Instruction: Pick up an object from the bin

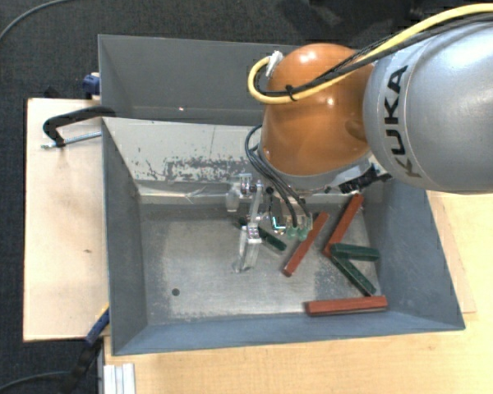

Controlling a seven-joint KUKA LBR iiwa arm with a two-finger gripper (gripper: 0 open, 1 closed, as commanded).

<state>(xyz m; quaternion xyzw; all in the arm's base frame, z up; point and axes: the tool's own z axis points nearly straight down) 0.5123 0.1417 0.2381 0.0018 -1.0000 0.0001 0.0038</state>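
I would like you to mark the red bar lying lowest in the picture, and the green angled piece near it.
red bar (346, 305): camera view, middle of its length.
green angled piece (353, 253): camera view, on its upper arm.

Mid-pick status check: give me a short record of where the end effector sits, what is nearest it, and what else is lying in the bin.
end effector: low over the middle of the bin floor
nearest thing: slanted red-brown bar, just to its right in the view
behind that: second red-brown bar, tilted, partly under the arm
right side: two dark green bars meeting in a V
front wall: long red-brown bar lying flat along it
bin: grey metal
held: cannot tell
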